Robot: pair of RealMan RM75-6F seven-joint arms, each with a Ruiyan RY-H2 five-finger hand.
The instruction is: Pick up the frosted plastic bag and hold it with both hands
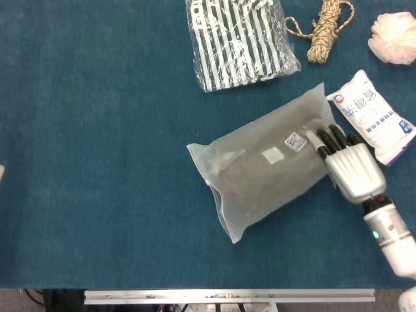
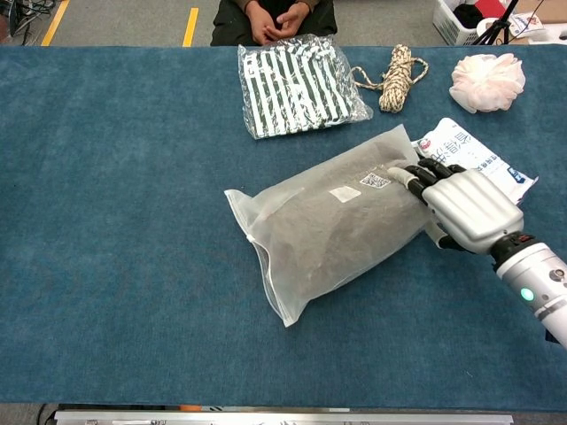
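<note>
The frosted plastic bag point(image 1: 265, 162) lies slanted on the blue table point(image 1: 97, 143), its sealed end toward 7 o'clock. The right hand point(image 1: 344, 164) grips its 3 o'clock end, fingertips point(image 2: 409, 176) on top, beside a QR-code sticker point(image 1: 296, 141). The white packet point(image 1: 372, 114) at 2 o'clock carries blue characters I cannot read

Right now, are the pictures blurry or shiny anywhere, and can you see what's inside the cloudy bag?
Head view: sharp, evenly lit, no strong shadows; the frosted bag shows only a dark smudge inside. Chest view: also sharp; small glints on the striped bag's clear wrap and on the silver right hand, whose dark fingers lie on the frosted bag.
</note>
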